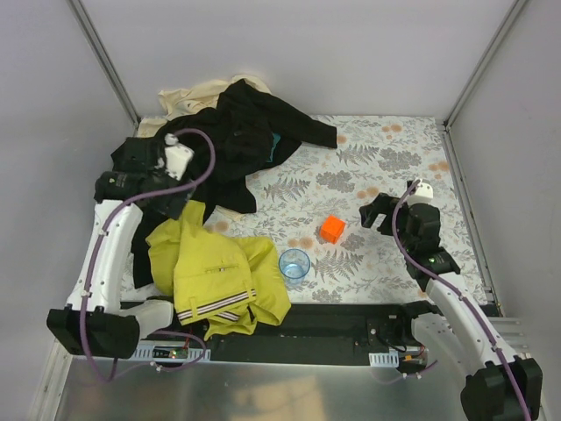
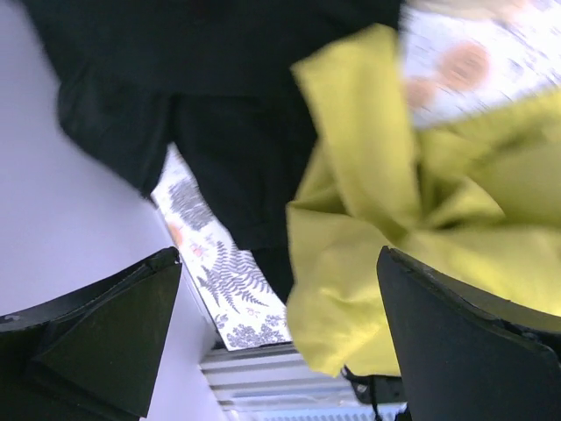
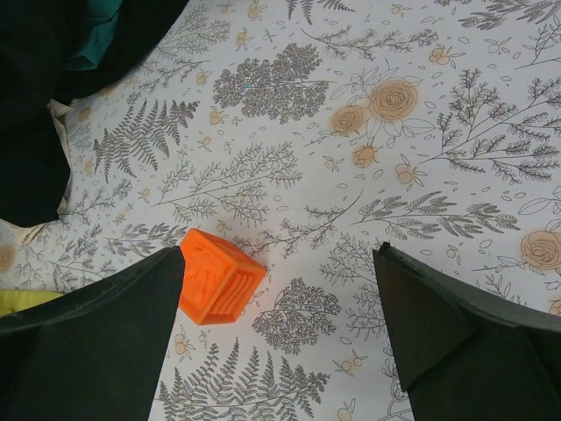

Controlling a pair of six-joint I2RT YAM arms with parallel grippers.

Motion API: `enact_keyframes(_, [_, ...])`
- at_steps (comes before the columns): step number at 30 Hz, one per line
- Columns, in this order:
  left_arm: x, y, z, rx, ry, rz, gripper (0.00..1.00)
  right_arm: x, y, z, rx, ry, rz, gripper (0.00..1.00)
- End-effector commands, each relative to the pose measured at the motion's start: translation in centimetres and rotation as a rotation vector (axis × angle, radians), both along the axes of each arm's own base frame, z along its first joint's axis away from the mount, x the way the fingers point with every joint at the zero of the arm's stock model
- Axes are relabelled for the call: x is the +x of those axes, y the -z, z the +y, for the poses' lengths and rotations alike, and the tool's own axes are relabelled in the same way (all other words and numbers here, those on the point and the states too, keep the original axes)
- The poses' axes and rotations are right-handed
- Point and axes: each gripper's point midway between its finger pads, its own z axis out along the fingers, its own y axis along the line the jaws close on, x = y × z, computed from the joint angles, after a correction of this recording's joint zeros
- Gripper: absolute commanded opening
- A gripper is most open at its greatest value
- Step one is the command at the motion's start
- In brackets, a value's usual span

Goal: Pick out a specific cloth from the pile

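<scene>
The cloth (image 1: 215, 276) lies spread at the near left of the table, by the left arm's base, with its striped hem band towards us. Its far tip lies against black fabric from the pile (image 1: 237, 140), which fills the far left corner. A clear blue cup (image 1: 294, 263) stands just beside the cloth's right edge, and the floral table cover (image 1: 386, 158) shows through it. An orange cube (image 1: 332, 229) sits near the cup, between it and the right gripper (image 1: 379, 213).

From above, the left gripper (image 2: 279, 263) is lost against the black garments. Its wrist view shows its fingers (image 2: 105, 342) wide apart, with nothing between them and yellow folds beneath. The right wrist view shows that claw spread too, with the cube just beside one finger. It also shows teal fabric (image 3: 92, 35) tucked among the black. The top view shows the cream cloth (image 1: 188, 96) behind the pile.
</scene>
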Motion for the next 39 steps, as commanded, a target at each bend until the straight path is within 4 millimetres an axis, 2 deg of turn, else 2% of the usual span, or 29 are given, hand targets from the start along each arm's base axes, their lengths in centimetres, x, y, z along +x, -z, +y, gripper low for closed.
enact_keyframes(1, [4.3, -1.9, 5.1, -0.066, -0.324, -0.154, 0.99, 1.2, -2.2, 0.4, 0.012, -0.012, -0.070, 0.99])
enact_keyframes(5, [6.3, -0.7, 9.1, -0.124, -0.552, -0.251, 0.99, 1.3, -1.8, 0.5, 0.006, -0.017, -0.063, 0.99])
enact_keyframes(8, [6.3, -0.3, 10.6, -0.167, -0.618, -0.272, 0.99, 1.2, -1.6, 0.3, -0.013, -0.023, -0.067, 0.99])
enact_keyframes(14, [5.1, 0.5, 9.9, -0.194, -0.551, -0.216, 0.99, 1.1, -1.2, 0.0, -0.044, -0.025, -0.083, 0.99])
enact_keyframes(17, [4.7, 1.7, 10.5, -0.207, -0.627, -0.202, 0.99, 1.2, -1.0, 0.1, -0.047, -0.027, -0.080, 0.99])
enact_keyframes(25, [5.9, 5.7, 11.3, -0.325, -0.886, -0.285, 0.99, 1.5, -0.5, 0.1, -0.047, -0.027, -0.074, 0.99])
enact_keyframes(31, [5.1, 8.3, 11.9, -0.305, -0.955, -0.282, 0.99, 1.8, 0.1, -1.5, -0.086, 0.059, -0.067, 0.99])
enact_keyframes(39, [3.4, 11.0, 11.5, -0.293, -0.981, -0.224, 0.99, 1.8, 0.4, -1.8, -0.096, 0.072, -0.059, 0.99])
